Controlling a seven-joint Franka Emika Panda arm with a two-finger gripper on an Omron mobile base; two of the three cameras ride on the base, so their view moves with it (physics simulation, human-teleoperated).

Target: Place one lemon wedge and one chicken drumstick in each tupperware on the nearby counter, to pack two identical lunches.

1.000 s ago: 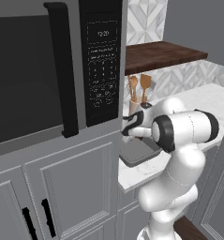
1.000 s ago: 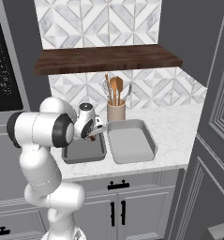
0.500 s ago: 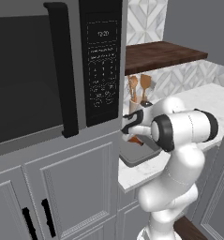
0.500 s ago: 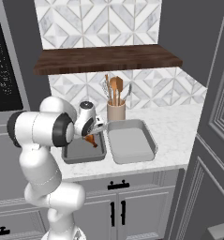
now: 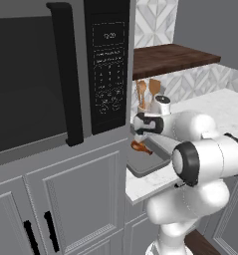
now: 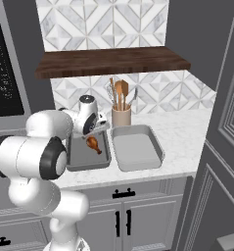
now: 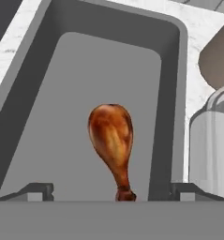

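While the white arm reaches over the counter [image 6: 182, 137], its gripper [image 7: 111, 191] hangs above the darker grey tupperware [image 7: 48, 117] with both fingers [image 7: 36, 191] spread wide and nothing held between them. A browned chicken drumstick [image 7: 112, 140] lies on the floor of that tray, in the gap between the two fingertips and touching neither; its thin bone end points back toward the hand and its plump end away from it. In the right base view the drumstick [image 6: 93, 143] sits just below the gripper [image 6: 91, 133], inside the darker tray [image 6: 86, 159]. The lighter grey tupperware [image 6: 136, 148] rests just beside it, on the side away from the arm. A beige utensil cup [image 6: 121, 115] with wooden spoons stands beyond the fingers, near the tiled wall. From the left base view, the gripper [image 5: 140, 134] hovers over the drumstick [image 5: 140, 147] in the tray [image 5: 148, 162].
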